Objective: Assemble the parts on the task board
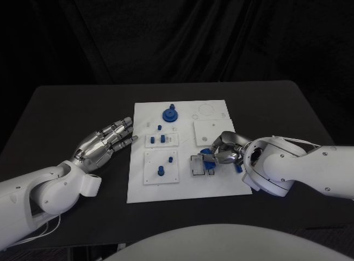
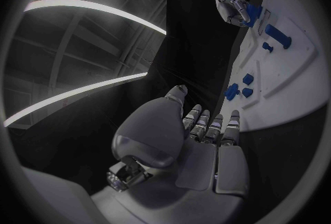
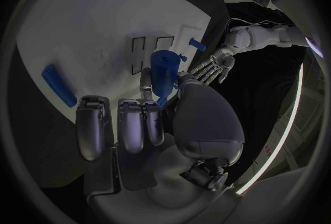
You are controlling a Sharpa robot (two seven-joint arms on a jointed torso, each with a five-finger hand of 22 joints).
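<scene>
A black worktop is backed by dark drapery. The white task board is laid at its centre. A blue part is gripped by the right hand over the board's right side. The left hand is held beside the board, fingers spread and empty.

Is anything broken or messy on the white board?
Nothing stands out. The task board lies flat, small blue parts sit on it, and the right hand holds a blue cylinder. The left hand holds nothing.

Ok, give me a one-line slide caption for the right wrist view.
Right hand holds a blue cylindrical part above the white task board; left hand open beyond.
</scene>
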